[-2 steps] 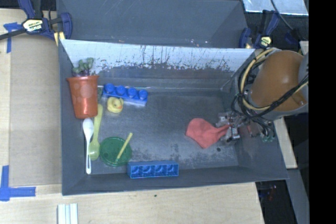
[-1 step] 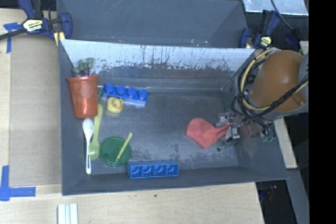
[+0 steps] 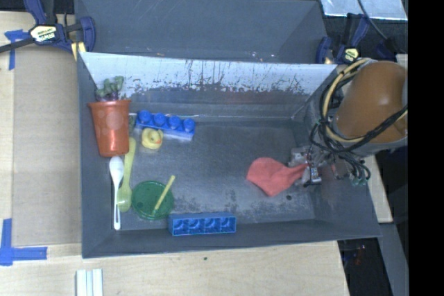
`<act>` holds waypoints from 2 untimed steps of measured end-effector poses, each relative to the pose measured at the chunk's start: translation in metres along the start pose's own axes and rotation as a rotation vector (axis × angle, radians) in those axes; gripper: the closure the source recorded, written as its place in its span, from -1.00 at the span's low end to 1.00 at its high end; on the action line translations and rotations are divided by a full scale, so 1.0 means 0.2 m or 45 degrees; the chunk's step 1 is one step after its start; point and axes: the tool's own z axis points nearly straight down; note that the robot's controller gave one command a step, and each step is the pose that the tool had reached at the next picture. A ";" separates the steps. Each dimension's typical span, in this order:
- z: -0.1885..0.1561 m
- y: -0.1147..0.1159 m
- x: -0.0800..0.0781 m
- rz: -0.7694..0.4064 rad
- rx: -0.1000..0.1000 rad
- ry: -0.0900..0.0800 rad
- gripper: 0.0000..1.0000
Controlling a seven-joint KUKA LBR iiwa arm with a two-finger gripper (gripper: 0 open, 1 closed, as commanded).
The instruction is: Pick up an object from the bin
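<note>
- The arm reached into the grey metal bin (image 3: 201, 24) over its right wall. Its rounded orange-brown wrist cover (image 3: 368, 104), looped with black and yellow cables, hung above the right rear corner.
- From that cover the wrist sloped down and toward the bin's middle, so the gripper (image 3: 305, 170) sat low over the floor, just inside the right wall and about halfway between the rear and front walls.
- The jaws were closed on the right corner of a soft red cloth-like thing (image 3: 270, 177). That corner was drawn out into a narrow tongue running into the gripper.
- The rest of the red thing lay crumpled on the bin floor in the right half, apart from everything else.
- The other things were gathered along the left and front walls, well away from the gripper.
- An orange-red cup (image 3: 111, 127) stood against the left wall with a small grey-green thing (image 3: 109, 87) just behind it in the rear left corner.
- A blue studded block (image 3: 165, 125) lay just beside the cup, and a small yellow ring-shaped thing (image 3: 151, 139) lay close in front of the block.
- A white spoon (image 3: 116, 180) and a yellow-green spoon (image 3: 126, 180) lay side by side along the left wall, in front of the cup.
- A green round lid (image 3: 144, 203) lay beside the spoons' front ends with a yellow stick (image 3: 164, 192) resting across it.
- A flat blue brick (image 3: 204, 224) lay against the front wall near its middle.
</note>
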 end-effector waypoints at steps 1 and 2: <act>-0.28 0.00 -0.01 0.000 0.003 -0.007 1.00; -0.43 -0.01 -0.02 0.000 0.007 -0.018 1.00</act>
